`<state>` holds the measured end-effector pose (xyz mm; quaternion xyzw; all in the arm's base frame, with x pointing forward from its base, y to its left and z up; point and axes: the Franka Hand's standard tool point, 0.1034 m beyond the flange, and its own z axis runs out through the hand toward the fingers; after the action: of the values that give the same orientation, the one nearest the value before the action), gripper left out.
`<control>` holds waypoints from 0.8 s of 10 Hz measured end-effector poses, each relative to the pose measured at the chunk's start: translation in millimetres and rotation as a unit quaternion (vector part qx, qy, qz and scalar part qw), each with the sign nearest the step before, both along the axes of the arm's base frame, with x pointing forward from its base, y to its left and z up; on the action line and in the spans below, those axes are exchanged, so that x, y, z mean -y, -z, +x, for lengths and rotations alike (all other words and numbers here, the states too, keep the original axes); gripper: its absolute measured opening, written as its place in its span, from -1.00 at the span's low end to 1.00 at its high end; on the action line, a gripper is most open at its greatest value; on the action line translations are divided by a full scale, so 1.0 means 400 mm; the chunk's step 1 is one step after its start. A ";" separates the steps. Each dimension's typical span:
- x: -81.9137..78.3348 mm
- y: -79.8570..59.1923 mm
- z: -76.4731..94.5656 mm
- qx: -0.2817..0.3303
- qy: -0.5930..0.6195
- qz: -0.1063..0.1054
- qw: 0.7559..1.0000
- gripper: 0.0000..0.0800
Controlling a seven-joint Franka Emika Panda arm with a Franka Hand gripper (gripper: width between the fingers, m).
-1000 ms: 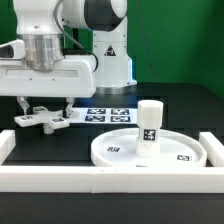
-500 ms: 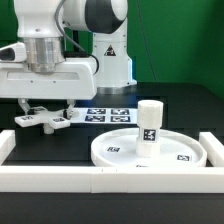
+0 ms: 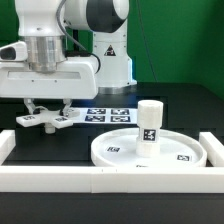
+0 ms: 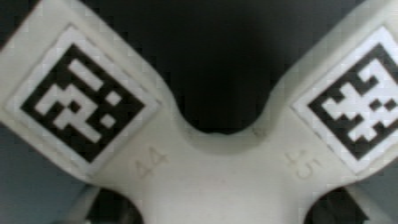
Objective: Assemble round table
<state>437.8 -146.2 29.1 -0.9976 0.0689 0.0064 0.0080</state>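
The white cross-shaped foot piece (image 3: 45,120) lies at the exterior view's left, its tagged arms spread out. My gripper (image 3: 46,110) stands straight above it, its fingers (image 3: 31,106) closed against the piece's middle. In the wrist view the foot piece (image 4: 214,150) fills the picture with two tagged arms, and the gripper (image 4: 217,200) has its dark fingers (image 4: 111,205) at either side of the hub. The large round disc (image 3: 185,152) lies flat at the exterior view's right. The short cylindrical leg (image 3: 149,122) stands upright on it.
The marker board (image 3: 108,115) lies flat behind the disc, beside the foot piece. A white straight-walled rim (image 3: 110,179) runs along the front and both sides of the black table. The robot's base (image 3: 110,55) stands at the back.
The gripper's fingers have drawn inward onto the foot piece's middle. The foot piece has shifted only slightly. The disc and leg have not moved.
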 end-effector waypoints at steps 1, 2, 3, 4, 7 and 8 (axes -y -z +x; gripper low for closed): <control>-0.012 -0.005 0.010 0.002 0.001 0.000 1.000 0.10; -0.030 -0.016 0.022 0.005 0.008 0.001 1.000 0.10; -0.062 -0.041 0.040 0.008 0.024 0.005 1.000 0.10; -0.112 -0.080 0.066 0.012 0.043 0.013 0.999 0.10; -0.226 -0.177 0.149 0.015 0.067 0.035 0.997 0.11; -0.250 -0.212 0.181 0.016 0.067 0.043 0.997 0.11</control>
<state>510.3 -46.4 114.0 -0.9895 0.1346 -0.0071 0.0522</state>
